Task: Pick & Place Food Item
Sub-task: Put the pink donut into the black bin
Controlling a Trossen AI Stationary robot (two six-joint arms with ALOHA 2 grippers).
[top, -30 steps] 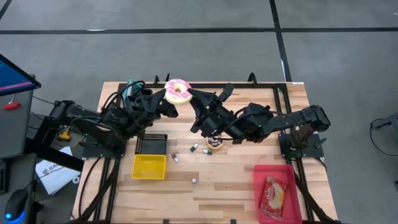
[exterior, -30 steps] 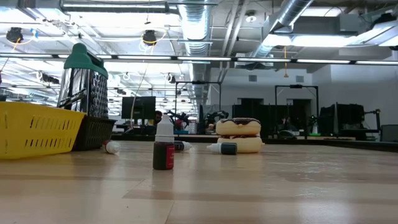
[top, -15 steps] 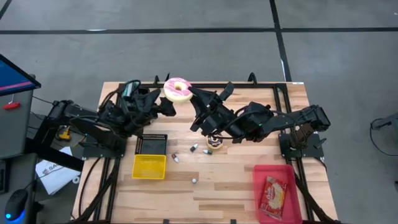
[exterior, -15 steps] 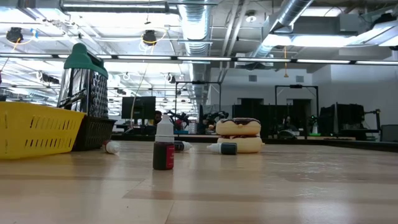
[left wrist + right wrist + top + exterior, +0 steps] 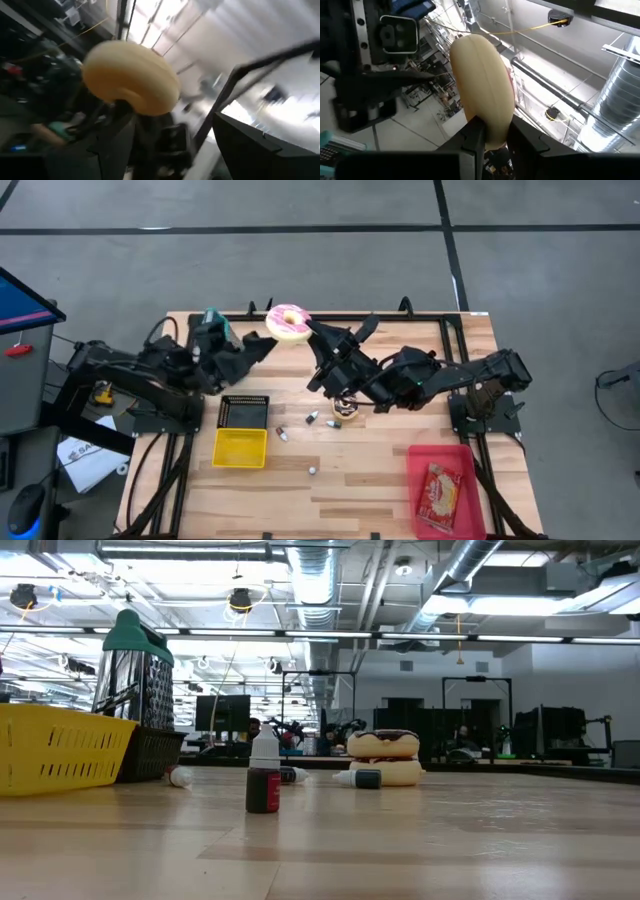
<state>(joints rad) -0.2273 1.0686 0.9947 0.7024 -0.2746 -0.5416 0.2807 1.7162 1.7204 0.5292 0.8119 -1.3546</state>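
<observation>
A pink-frosted donut [image 5: 287,322] hangs in the air over the table's far edge, with my right gripper [image 5: 313,333] shut on it. The right wrist view shows the donut [image 5: 482,95] edge-on. My left gripper [image 5: 260,347] stands open just left of the donut with nothing between its fingers. Its wrist view looks at the donut's cream underside [image 5: 131,77] from a short way off. Two more donuts [image 5: 383,758] sit stacked on the table below my right arm. My right gripper pinches the donut's rim on the side toward the table's right [image 5: 490,131] between its two fingers, one on the frosted face and one on the underside. The fingers [image 5: 472,136] come from the right, slanting slightly up. The donut is lifted clear, frosting up.
A black basket [image 5: 243,411] and a yellow basket [image 5: 240,448] stand at the left, with a green-handled grater [image 5: 135,690] by them. Small bottles [image 5: 313,417] lie mid-table. A red tray [image 5: 445,490] with a packet sits at the near right.
My left gripper has opened, let go of the donut and drawn back toward the table's left edge, rolling as it went. The donut has stayed in the air in my right gripper, which has kept still.
</observation>
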